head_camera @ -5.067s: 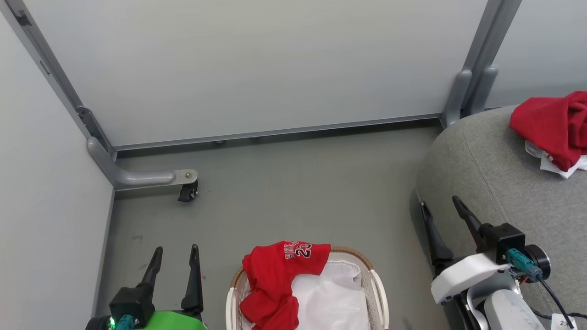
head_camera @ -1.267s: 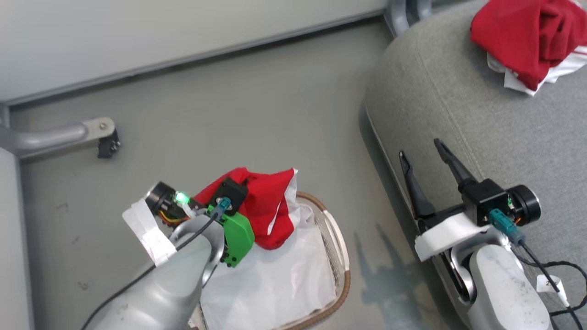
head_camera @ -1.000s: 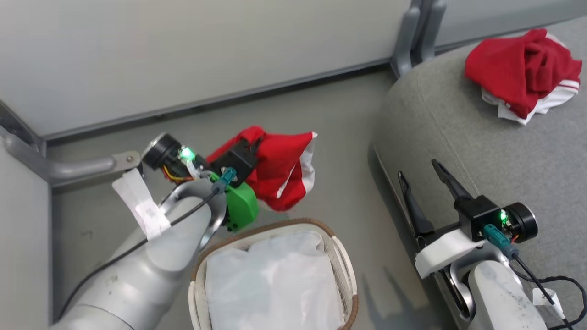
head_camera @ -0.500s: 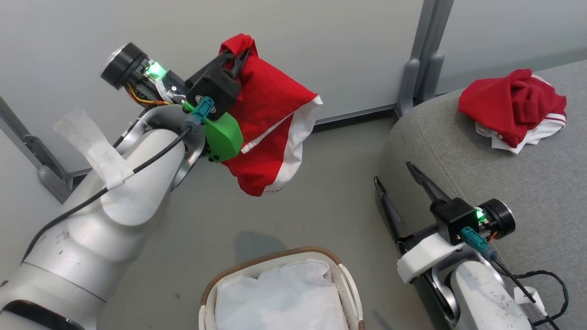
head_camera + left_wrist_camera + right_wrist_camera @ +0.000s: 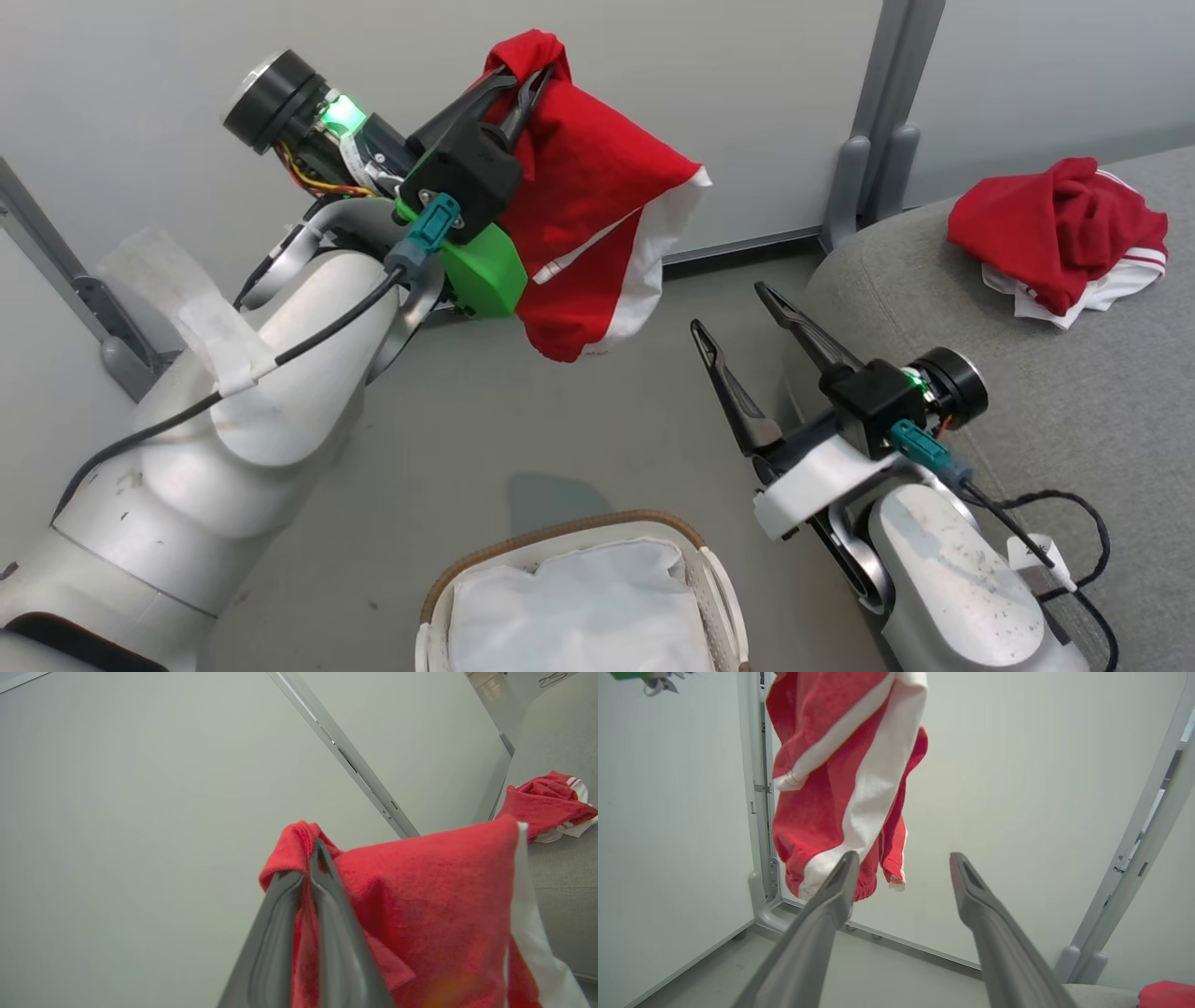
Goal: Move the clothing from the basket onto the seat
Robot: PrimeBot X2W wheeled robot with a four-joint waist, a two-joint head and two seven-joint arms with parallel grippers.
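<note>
Grey wall panels (image 5: 140, 56) stand behind; left gripper (image 5: 527, 79) pinches the red garment (image 5: 597, 205), which hangs beneath its fingertips (high above the basket (image 5: 560, 532)).

Jersey (image 5: 597, 187) aloft; crumpled heap (image 5: 1055, 233), perhaps two, on seat (image 5: 934, 317)

My left pincer (image 5: 527, 84) has smooth, matt dark fingers (image 5: 336, 933). Jersey (image 5: 588, 187), upper centre: soft matt cloth. Seat (image 5: 1027, 420), right: coarse grey weave. Basket (image 5: 726, 597), bottom: woven brown rim, white lining.
</note>
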